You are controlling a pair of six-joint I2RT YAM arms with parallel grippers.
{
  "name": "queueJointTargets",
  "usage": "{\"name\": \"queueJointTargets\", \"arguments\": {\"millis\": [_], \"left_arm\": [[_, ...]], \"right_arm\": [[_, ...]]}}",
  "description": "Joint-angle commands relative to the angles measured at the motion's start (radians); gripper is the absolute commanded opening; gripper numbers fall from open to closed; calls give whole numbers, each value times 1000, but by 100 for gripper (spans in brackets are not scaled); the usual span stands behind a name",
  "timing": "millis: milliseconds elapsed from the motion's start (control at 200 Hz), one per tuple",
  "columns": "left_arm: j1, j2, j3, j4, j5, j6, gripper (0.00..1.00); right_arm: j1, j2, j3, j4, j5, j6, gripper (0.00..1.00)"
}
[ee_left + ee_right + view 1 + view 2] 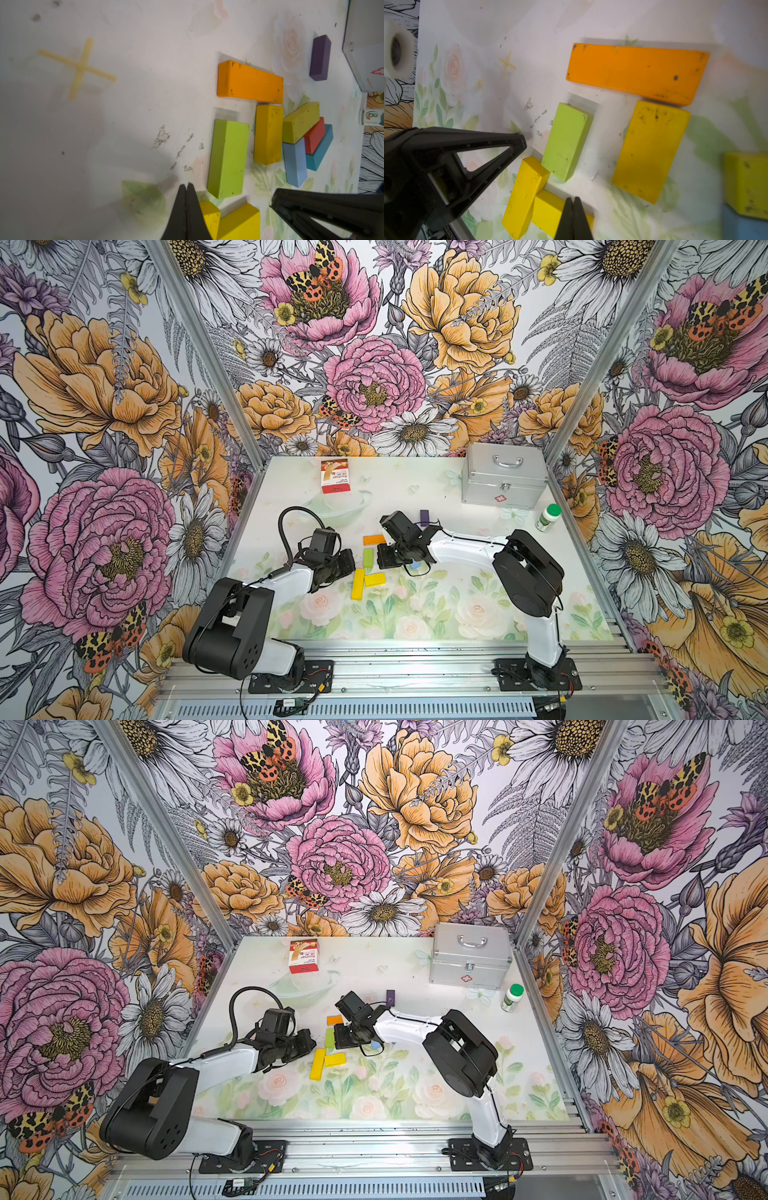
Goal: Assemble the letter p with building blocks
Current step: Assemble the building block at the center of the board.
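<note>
Building blocks: clustered mid-counter between the two claws. Clock directions are read in the top views, 12 toward the back wall.
Orange block: lies crosswise at the cluster's 12 o'clock edge.
Lime-green block: lies lengthwise at 6 o'clock of the orange one's 9 o'clock end, a small gap apart.
Gold block: parallel to the lime-green one at its 3 o'clock, its end against the orange one. The right arm hides it in both top views.
Yellow block: lengthwise, just beside the lime-green one at its 7 o'clock.
Second yellow block: crosswise, butted against the yellow one's 3 o'clock side.
Pile: olive-yellow block leans over a red block, a teal block and a light-blue block, at 3 o'clock of the gold one.
Purple block: alone at 2 o'clock of the orange one.
Left claw: clenched and empty, tips just beside the lime-green block's near end.
Right claw: clenched on nothing, above the second yellow block; contact cannot be told.
Counter: floral print.
Back edge: red-and-white card box at 11 o'clock, silver metal case at 1 o'clock, green-capped white bottle just beside the case.
</note>
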Motion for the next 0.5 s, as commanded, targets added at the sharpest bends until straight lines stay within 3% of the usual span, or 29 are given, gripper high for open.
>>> {"name": "queueJointTargets", "arguments": {"millis": [0, 495], "left_arm": [[6, 15, 24, 52, 38, 0, 0], [-28, 79, 38, 79, 58, -9, 0]], "right_arm": [[0, 26, 34, 25, -22, 16, 0], [-21, 97, 76, 25, -40, 13, 0]]}}
